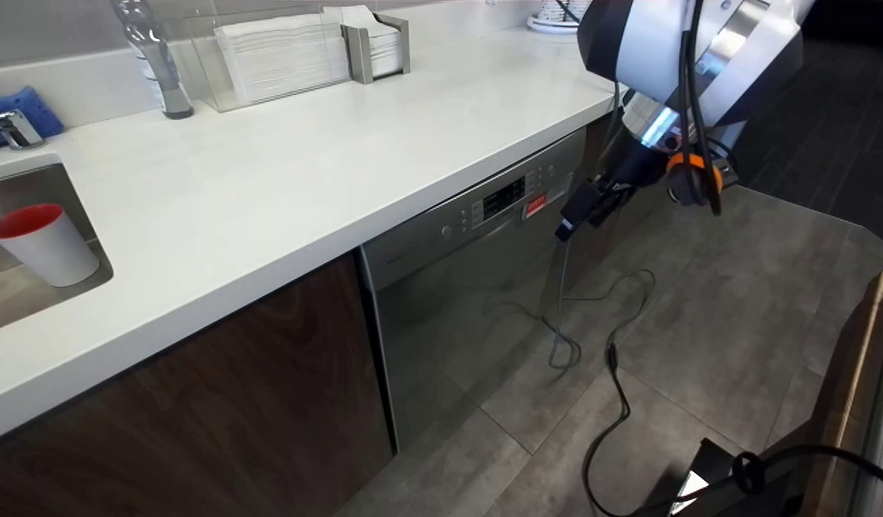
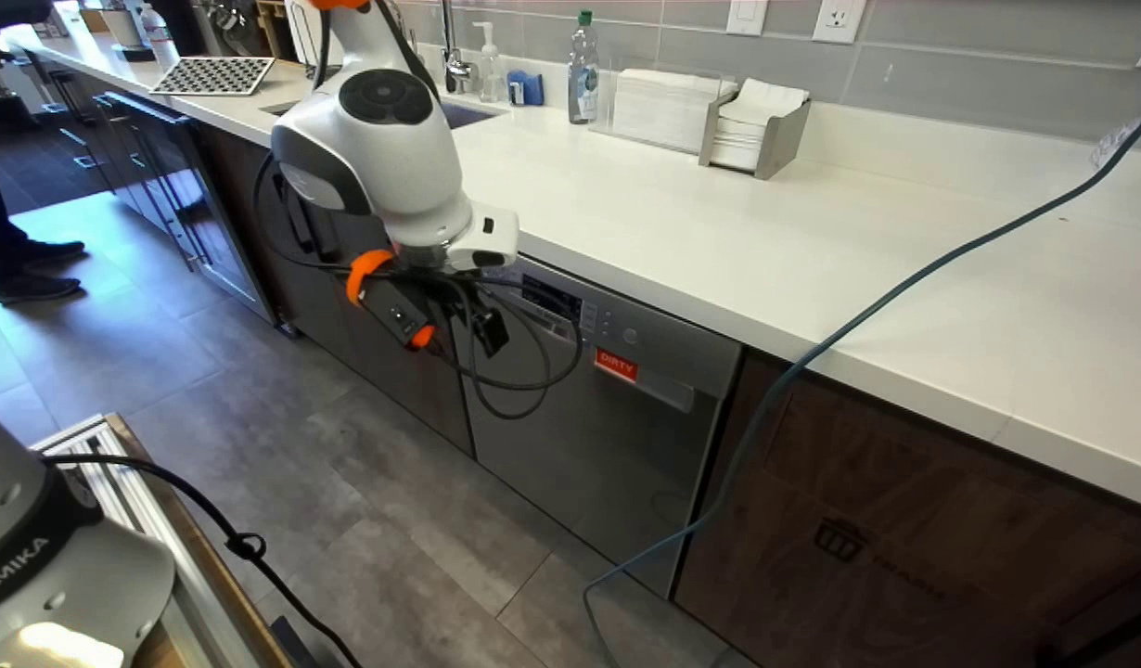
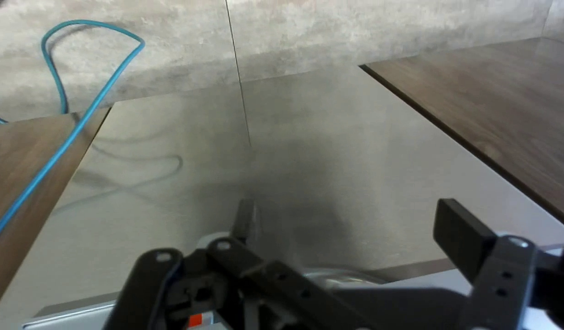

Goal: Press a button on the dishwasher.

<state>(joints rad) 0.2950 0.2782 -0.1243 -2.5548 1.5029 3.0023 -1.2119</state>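
The dishwasher has a grey metal front, seen in both exterior views (image 1: 441, 323) (image 2: 570, 436) and filling the middle of the wrist view (image 3: 300, 137). Its control strip along the top carries a dark display (image 1: 504, 198) (image 2: 552, 295) with small buttons beside it. A red DIRTY label (image 1: 535, 206) (image 2: 617, 365) sits just below. My gripper (image 1: 579, 221) (image 2: 487, 332) is in front of the upper dishwasher, pointing downward, around display height or slightly lower. In the wrist view its fingers (image 3: 348, 224) are spread apart with nothing between them. The buttons are hidden there. Contact cannot be told.
The white countertop (image 1: 441, 136) (image 2: 673, 223) overhangs the dishwasher. Dark wooden cabinets (image 1: 219, 402) (image 2: 904, 520) flank it. Cables hang around the gripper, and a blue cable (image 2: 765, 417) (image 3: 89, 110) crosses nearby. A cup (image 1: 50, 248) stands in the sink.
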